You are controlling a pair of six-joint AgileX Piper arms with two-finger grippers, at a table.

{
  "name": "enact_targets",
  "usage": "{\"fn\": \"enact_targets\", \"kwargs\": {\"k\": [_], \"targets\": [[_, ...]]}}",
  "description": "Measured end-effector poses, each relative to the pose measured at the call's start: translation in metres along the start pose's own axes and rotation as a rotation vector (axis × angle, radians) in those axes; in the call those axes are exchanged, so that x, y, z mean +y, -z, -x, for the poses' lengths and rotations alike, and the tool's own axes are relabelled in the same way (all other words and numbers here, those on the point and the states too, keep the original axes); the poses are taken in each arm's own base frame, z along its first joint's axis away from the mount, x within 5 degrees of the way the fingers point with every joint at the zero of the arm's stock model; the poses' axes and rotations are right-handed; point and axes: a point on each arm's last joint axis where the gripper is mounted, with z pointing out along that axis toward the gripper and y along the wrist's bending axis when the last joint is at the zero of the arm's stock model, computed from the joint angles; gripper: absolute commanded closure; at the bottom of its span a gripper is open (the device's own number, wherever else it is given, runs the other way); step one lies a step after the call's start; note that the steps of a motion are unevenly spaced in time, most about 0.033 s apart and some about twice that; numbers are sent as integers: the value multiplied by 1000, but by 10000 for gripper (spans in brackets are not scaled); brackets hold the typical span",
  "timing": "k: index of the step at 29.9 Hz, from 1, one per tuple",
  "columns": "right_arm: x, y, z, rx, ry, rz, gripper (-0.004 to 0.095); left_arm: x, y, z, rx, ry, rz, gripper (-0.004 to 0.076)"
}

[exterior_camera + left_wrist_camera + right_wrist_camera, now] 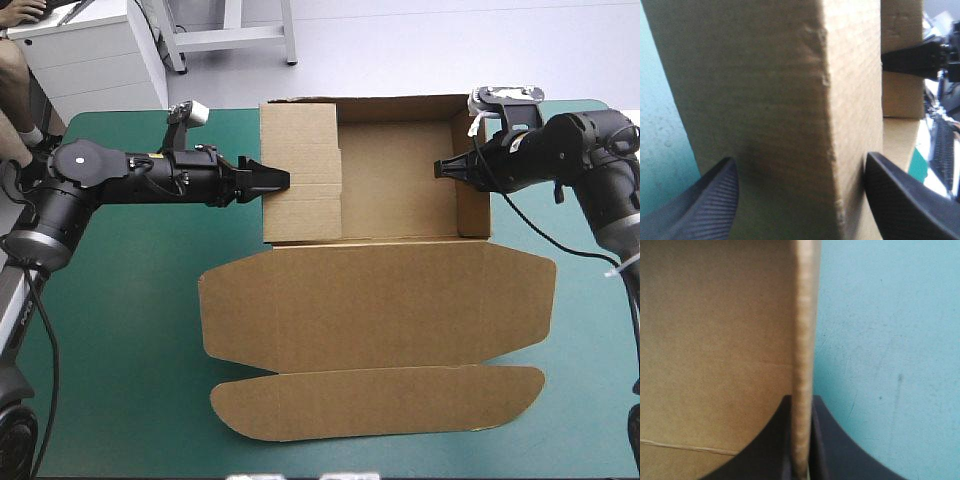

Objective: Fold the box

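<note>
The box (400,180) lies between my claws on the counter (120,330), lid (380,305) flat. My right claw (441,168) pinches its wall, holding it upright. My left claw (280,180), spread, straddles the opposite folded wall, probably to tuck it.

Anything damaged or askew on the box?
Minor only: the left wall of the box, between the open fingers of the left gripper, shows small dents and wrinkles along its folded corner edge. Nothing else stands out.
</note>
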Motion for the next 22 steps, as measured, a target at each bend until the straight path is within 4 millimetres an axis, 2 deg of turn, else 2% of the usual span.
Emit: {"fn": "enact_targets", "kwargs": {"k": [3,9,16,22], "targets": [[8,4,-1,-14,29,-19,908,-18,-6,-1,20,-50,109,230],[29,5,-4,-34,79,-63,908,-39,-16,-6,57,-83,330,230],[51,8,-9,-59,101,-78,908,-42,-21,-11,33,-1,502,230],[51,12,-9,-72,80,-93,908,-49,-26,-14,29,-15,508,231]]}}
